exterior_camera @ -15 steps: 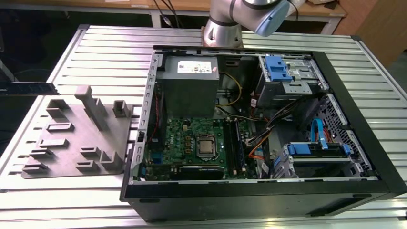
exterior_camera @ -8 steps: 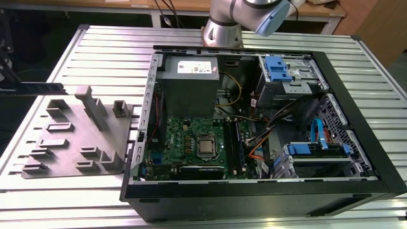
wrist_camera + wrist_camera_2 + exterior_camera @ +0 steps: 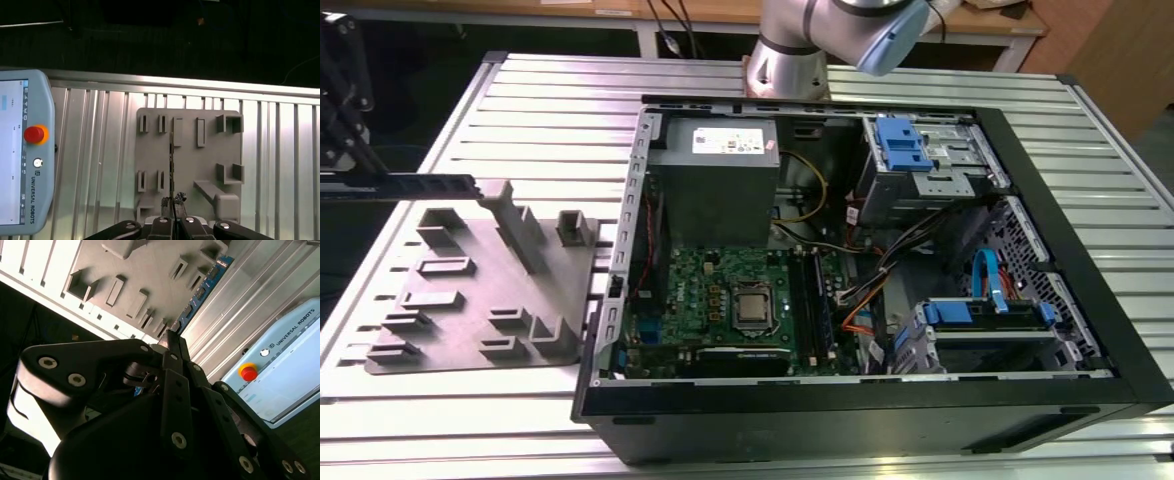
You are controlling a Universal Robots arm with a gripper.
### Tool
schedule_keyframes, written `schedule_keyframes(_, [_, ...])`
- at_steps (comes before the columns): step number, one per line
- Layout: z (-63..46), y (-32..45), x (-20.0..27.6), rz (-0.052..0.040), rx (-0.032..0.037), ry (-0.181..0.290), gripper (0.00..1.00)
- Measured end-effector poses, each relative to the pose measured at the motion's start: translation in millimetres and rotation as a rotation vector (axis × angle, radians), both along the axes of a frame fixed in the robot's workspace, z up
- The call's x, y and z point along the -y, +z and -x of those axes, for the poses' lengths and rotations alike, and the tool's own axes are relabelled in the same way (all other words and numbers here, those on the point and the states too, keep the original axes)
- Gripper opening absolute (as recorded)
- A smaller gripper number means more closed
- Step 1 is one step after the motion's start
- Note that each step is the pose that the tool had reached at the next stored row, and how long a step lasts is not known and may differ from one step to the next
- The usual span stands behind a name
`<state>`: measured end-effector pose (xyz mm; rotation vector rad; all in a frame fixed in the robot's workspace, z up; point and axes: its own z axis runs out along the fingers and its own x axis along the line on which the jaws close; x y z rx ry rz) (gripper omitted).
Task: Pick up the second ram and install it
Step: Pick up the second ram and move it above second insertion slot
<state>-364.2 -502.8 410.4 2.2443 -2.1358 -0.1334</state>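
Black jaws pinch the ram stick [image 3: 434, 186] edge-on, level over the grey slotted tray [image 3: 494, 290] on the ribbed worktop [image 3: 520, 90].

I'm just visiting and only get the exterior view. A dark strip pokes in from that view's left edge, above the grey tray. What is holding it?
Observer: The gripper is. In the first wrist view it is clamped shut on the middle of the second ram, which is seen edge-on there.
Operator: It looks black to me. Is it?
Observer: In the second wrist view the second ram shows a blue board edge.
Operator: Is anything lying beyond my picture?
Observer: Yes. In the first wrist view a teach pendant with a red button lies on the slatted table, apart from the grey tray.
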Motion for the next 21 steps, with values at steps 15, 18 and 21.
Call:
schedule_keyframes(15, [-44.6, -0.4, 0.0, -0.0001, 0.0001, 0.000, 0.09])
schedule_keyframes(18, [-54.6, -0.4, 0.0, 0.0000, 0.0000, 0.000, 0.09])
schedule_keyframes(21, [-64.6, -0.5, 0.0, -0.0001, 0.0001, 0.000, 0.09])
